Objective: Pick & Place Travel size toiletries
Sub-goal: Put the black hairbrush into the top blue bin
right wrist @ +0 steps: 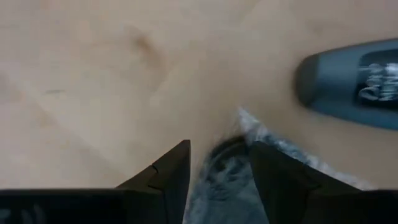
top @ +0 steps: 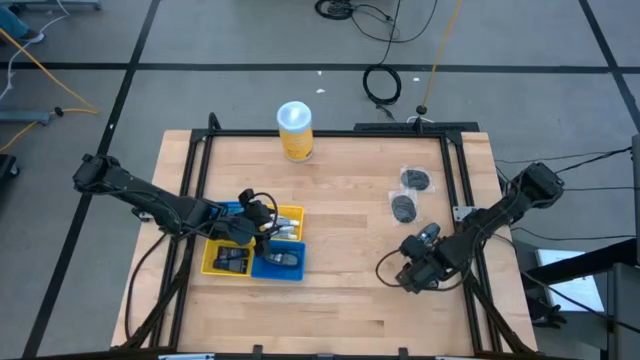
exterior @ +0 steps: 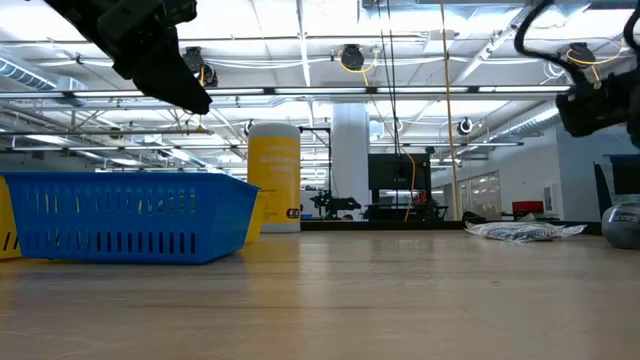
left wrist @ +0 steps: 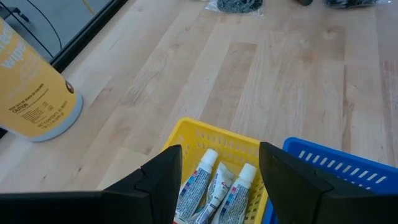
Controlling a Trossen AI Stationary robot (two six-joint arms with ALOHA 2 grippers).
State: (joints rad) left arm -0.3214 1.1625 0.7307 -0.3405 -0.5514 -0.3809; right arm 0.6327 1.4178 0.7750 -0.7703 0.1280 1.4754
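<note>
Heads up: your right tool (right wrist: 217, 163) is closing on a wrapped toiletry (right wrist: 225, 177) low near the counter's (top: 340, 290) right edge, crinkly film could slip; left tool (left wrist: 219, 168) hangs wide over the trays (top: 288, 215).

Three tubes (left wrist: 214, 186), one canister (top: 295, 131)

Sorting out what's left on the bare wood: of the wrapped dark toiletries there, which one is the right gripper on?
The wrapped dark piece between the right gripper's fingers, by the table's near right edge. The other two wrapped pieces lie untouched farther back.
</note>
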